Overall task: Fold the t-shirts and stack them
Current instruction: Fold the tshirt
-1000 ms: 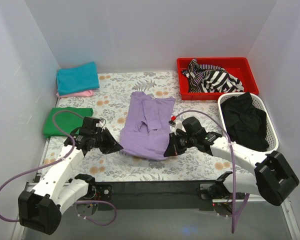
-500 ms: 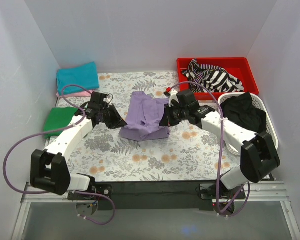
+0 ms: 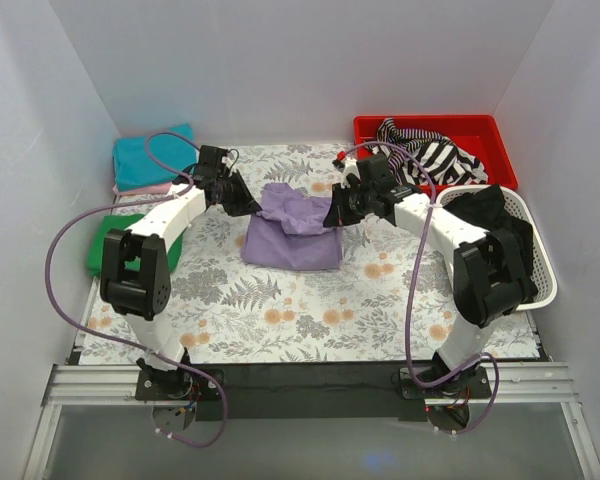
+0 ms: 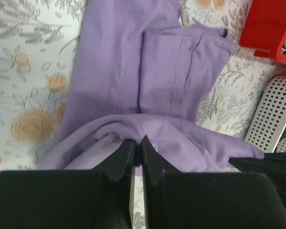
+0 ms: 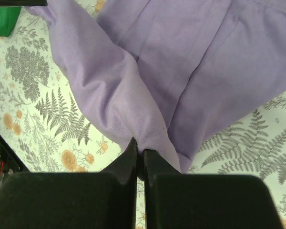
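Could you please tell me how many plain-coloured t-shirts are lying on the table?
4. The lavender shirt lies in the middle; the teal shirt sits at the far-left corner atop the pink shirt; the green shirt is at the left edge. Others may hide underneath.

Floral table (image 3: 310,325): t-shirts (image 3: 292,245), bin (image 3: 485,186), basket (image 3: 546,285)

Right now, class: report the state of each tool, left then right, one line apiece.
The left tool: closed, pinching the lavender t-shirt.
The right tool: closed, pinching the lavender t-shirt too.
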